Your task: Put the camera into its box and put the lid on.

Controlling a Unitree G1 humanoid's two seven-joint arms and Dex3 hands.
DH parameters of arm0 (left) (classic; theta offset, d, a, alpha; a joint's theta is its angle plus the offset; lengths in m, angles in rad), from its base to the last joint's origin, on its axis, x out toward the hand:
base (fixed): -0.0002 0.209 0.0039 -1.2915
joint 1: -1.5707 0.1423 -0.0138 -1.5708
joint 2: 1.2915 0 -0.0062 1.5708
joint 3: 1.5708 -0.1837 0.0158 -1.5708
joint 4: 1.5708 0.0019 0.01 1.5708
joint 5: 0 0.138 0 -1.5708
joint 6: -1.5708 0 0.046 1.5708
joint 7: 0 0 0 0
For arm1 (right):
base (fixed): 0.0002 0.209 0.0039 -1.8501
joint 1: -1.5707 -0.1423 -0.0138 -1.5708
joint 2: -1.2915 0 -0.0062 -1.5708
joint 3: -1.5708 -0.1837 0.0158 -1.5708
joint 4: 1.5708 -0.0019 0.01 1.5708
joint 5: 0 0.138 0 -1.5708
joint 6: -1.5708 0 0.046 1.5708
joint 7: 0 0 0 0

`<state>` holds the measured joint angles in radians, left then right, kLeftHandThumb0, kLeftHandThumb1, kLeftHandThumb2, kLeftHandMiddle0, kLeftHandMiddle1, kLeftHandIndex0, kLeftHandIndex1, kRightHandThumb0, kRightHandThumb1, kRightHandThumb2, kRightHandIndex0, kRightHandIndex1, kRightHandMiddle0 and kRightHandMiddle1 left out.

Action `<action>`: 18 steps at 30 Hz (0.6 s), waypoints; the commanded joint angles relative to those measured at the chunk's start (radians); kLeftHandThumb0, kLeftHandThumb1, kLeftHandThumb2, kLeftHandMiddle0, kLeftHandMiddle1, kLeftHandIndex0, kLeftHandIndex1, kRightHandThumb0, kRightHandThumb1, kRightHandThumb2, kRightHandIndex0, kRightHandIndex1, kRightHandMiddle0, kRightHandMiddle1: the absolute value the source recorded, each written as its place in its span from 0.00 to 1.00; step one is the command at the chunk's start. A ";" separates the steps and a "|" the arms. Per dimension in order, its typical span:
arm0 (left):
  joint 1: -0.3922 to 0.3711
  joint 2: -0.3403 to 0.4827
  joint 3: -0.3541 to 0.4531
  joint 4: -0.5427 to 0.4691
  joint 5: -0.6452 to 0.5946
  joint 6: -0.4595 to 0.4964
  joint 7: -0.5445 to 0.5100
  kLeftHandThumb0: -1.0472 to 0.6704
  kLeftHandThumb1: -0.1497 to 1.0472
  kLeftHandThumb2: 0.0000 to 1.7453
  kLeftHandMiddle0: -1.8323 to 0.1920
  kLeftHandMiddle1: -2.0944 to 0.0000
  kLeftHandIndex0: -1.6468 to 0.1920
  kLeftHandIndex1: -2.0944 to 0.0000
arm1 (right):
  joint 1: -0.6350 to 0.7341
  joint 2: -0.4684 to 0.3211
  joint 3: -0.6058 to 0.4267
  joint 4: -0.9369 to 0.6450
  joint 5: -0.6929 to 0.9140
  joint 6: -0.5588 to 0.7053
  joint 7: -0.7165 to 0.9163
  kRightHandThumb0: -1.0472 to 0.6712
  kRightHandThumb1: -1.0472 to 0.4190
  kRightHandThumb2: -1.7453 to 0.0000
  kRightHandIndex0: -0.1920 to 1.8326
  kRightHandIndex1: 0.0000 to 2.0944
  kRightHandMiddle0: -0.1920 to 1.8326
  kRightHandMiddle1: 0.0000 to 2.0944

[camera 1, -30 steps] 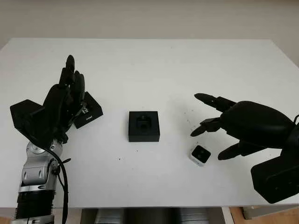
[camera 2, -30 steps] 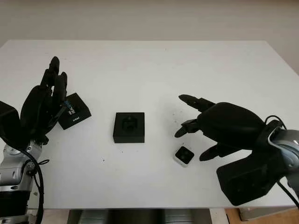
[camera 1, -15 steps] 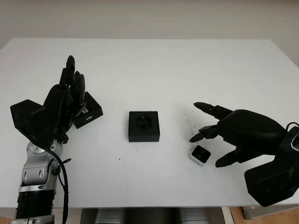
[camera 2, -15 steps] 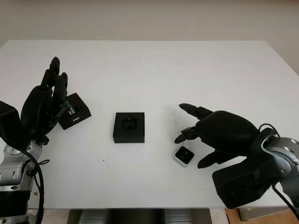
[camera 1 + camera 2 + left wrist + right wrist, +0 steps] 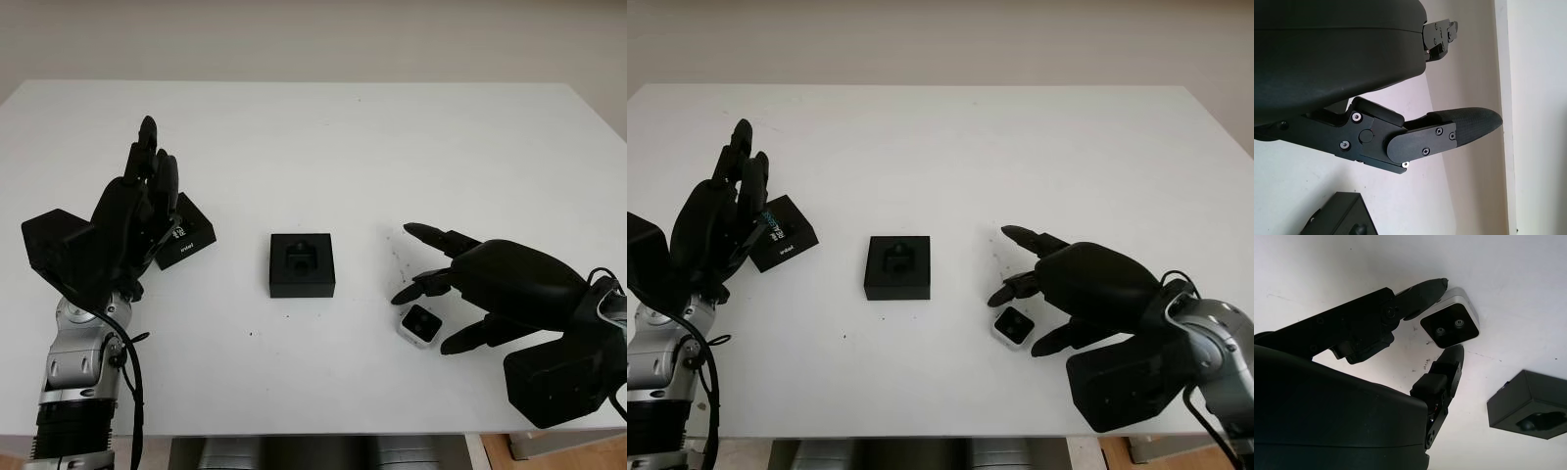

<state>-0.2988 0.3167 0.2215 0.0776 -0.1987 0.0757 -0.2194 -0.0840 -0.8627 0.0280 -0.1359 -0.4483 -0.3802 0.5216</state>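
Note:
The camera, a small white cube with a black face, lies on the table to the right of the box. My right hand hovers low over it, open, with one fingertip and the thumb tip on opposite sides of the camera, very close to it. The black box stands open at mid-table, with a dark moulded insert inside. Its black lid lies at the left, partly behind my left hand, which is open and raised beside it.
The white table stretches wide behind the objects, and its front edge runs just below both arms. A corner of the black box appears in the left wrist view.
My right hand has come down and drawn in around the camera, its fingers now bracketing it. The camera, box, lid and left hand have not moved.

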 commanded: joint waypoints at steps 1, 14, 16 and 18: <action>0.001 0.005 0.001 -0.008 0.004 -0.009 -0.004 0.15 1.00 0.37 1.00 1.00 1.00 1.00 | -0.005 0.009 0.005 0.022 0.002 -0.023 -0.020 0.36 0.14 0.97 0.09 0.04 0.43 0.17; 0.005 0.009 0.005 -0.012 0.005 -0.011 -0.011 0.15 1.00 0.37 1.00 1.00 1.00 1.00 | -0.010 0.000 0.012 0.056 -0.062 -0.063 -0.088 0.39 0.11 0.97 0.16 0.03 0.40 0.51; 0.005 0.009 0.006 -0.010 0.003 -0.011 -0.013 0.15 1.00 0.36 1.00 1.00 1.00 1.00 | -0.012 -0.002 0.011 0.058 -0.069 -0.064 -0.090 0.39 0.11 0.97 0.16 0.03 0.40 0.52; 0.003 0.008 0.008 -0.009 -0.001 -0.009 -0.014 0.15 1.00 0.36 1.00 1.00 1.00 1.00 | -0.012 -0.004 0.009 0.062 -0.084 -0.069 -0.101 0.39 0.11 0.97 0.17 0.04 0.40 0.52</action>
<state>-0.2981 0.3171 0.2220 0.0774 -0.1987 0.0749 -0.2306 -0.0935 -0.8530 0.0336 -0.0831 -0.5198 -0.4414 0.4254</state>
